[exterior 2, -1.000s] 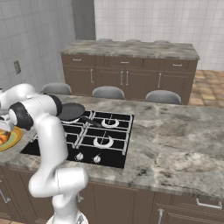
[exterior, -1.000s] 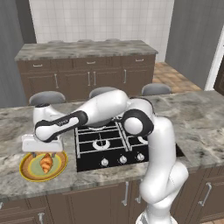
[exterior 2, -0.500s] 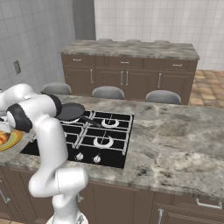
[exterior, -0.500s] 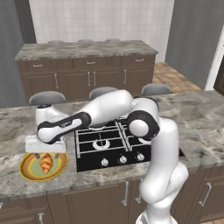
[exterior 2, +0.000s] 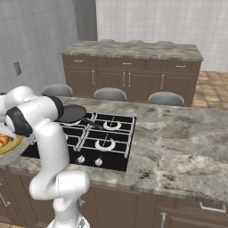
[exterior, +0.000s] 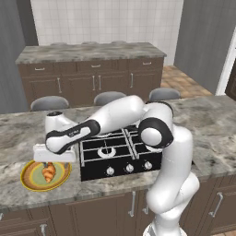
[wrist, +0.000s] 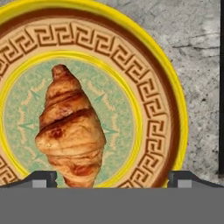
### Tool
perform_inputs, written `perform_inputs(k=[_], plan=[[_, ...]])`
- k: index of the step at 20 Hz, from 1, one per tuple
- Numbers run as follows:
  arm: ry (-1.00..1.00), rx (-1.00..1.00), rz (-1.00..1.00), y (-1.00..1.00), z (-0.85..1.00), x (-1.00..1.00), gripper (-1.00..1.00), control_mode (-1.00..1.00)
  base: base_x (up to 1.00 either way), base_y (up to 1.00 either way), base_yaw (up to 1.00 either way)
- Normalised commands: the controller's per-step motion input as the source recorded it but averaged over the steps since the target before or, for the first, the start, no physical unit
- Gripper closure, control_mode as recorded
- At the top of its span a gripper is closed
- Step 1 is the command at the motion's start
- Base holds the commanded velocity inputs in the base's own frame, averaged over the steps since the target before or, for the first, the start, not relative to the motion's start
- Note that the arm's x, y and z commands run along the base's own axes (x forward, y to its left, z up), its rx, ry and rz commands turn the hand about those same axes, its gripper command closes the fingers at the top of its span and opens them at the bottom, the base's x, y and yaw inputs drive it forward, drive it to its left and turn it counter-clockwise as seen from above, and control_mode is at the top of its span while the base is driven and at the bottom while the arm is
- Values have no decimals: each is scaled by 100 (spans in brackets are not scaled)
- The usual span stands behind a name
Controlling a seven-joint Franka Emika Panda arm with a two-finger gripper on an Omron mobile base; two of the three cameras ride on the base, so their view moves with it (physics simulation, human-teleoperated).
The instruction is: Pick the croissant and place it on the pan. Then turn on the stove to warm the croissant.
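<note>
One arm reaches left; wide claw [wrist: 112, 177] hovers above croissant [wrist: 70, 129].

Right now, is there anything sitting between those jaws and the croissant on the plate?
Nothing visible. In the hand view the croissant lies bare on the yellow-rimmed plate, with the open jaws straddling it from just above and no object in the gap. From the left base view the gripper hangs directly over the plate.

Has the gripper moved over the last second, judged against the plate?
Yes. In the left base view the gripper has shifted right across the plate, and now sits low over the croissant, jaws open.
</note>
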Motion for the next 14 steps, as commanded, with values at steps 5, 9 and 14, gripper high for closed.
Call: perform_inputs(k=[5,9,14], plan=[[0,0,0,0,-19,0,-100,-100,0,0,0],[0,0,0,0,-8,0,-100,-100,0,0,0],[0,0,0,9,0,1,-100,-100,0,0,0]])
